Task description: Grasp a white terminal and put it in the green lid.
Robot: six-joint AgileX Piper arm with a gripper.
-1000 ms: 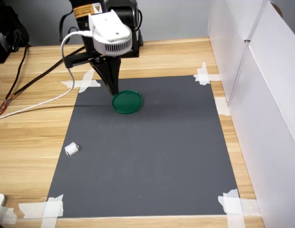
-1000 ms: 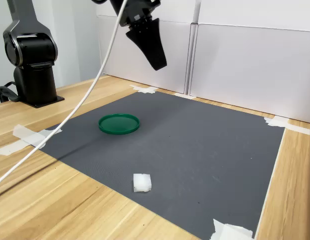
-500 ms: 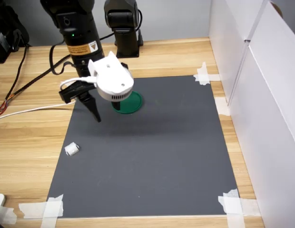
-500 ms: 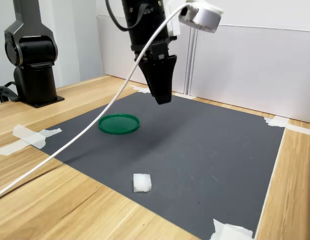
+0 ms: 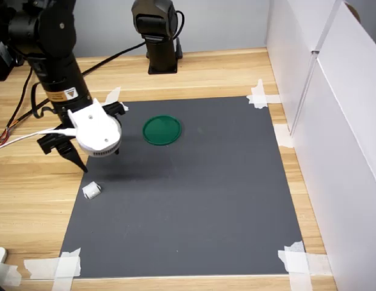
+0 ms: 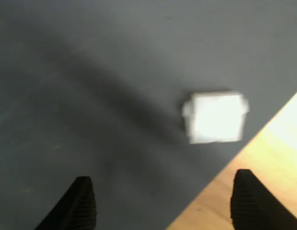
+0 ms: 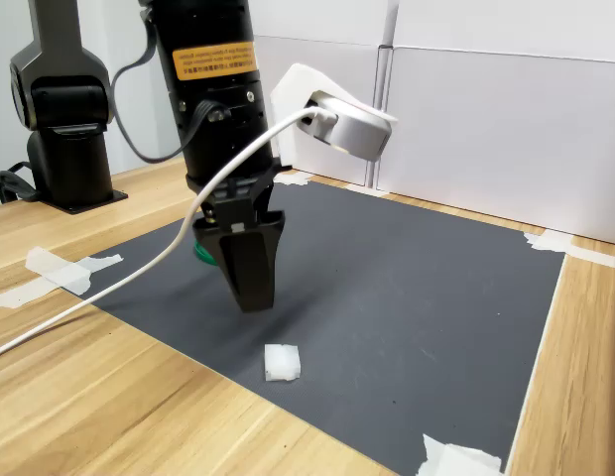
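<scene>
The white terminal (image 5: 91,190) lies near the dark mat's edge at the first exterior view's left; it also shows as a small block (image 7: 282,362) in the second exterior view. My gripper (image 5: 82,165) points down, hanging a little above the mat just behind the terminal, not touching it. In the wrist view the blurred terminal (image 6: 215,117) sits ahead of the open gripper (image 6: 163,206), nearer one fingertip (image 6: 248,201) than the other. The green lid (image 5: 162,130) lies flat and empty further back on the mat. In the second exterior view the gripper (image 7: 251,293) hides most of the lid (image 7: 200,254).
The grey mat (image 5: 194,200) is taped to a wooden table (image 5: 30,200). A black arm base (image 5: 157,36) stands at the back. White wall panels (image 5: 333,121) close off the first exterior view's right. A white cable (image 5: 24,140) trails from the wrist camera housing (image 5: 97,130).
The arm has swung away from above the green lid toward the terminal and come down closer to the mat. The terminal and lid have not moved.
</scene>
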